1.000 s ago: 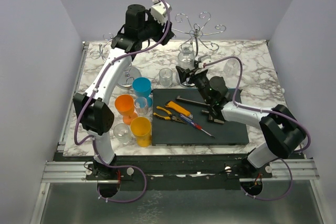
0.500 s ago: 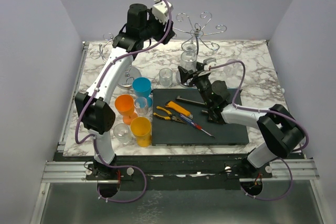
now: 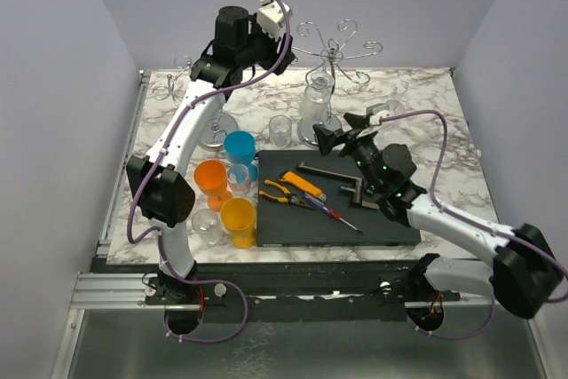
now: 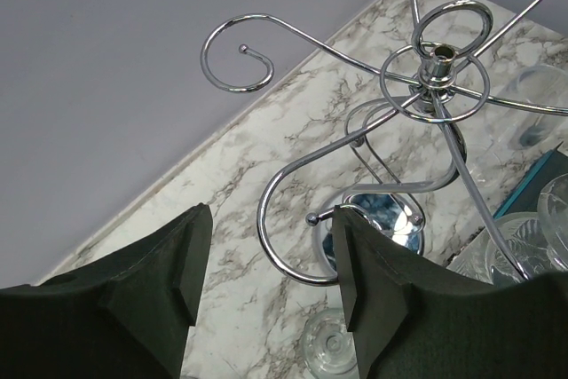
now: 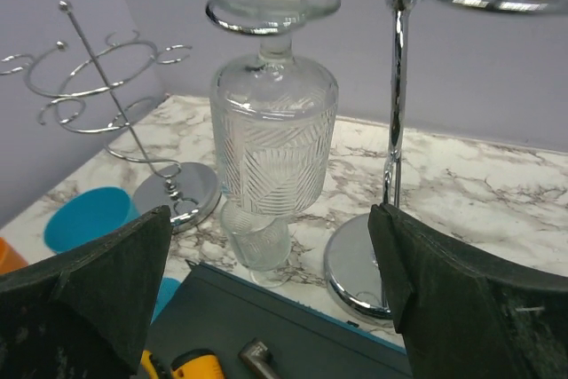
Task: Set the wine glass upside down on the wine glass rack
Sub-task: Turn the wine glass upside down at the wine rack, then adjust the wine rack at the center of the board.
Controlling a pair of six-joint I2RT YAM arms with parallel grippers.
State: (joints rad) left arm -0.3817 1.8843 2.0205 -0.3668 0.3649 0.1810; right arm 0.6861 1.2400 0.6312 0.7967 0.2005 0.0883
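Note:
The ribbed clear wine glass (image 5: 273,144) hangs upside down, its foot caught in a chrome arm of the wine glass rack (image 5: 397,86). In the top view the wine glass (image 3: 317,99) is just left of the rack (image 3: 333,49) pole. My right gripper (image 5: 269,224) is open a short way in front of the glass, touching nothing; from above, this right gripper (image 3: 335,128) sits at the mat's far edge. My left gripper (image 4: 271,264) is open and empty, raised high beside the wine glass rack.
A small tumbler (image 5: 257,237) stands left of the hanging glass, by the rack's round base (image 5: 355,264). The dark mat (image 3: 373,219) holds pliers (image 3: 297,185) and other tools. Orange, yellow and blue cups (image 3: 238,146) and clear glasses crowd the near left. The second rack (image 3: 182,77) stands far left.
My right gripper opened wide, let go of the wine glass and drew back toward the near right. The glass stays hanging on the rack. The left arm barely moved.

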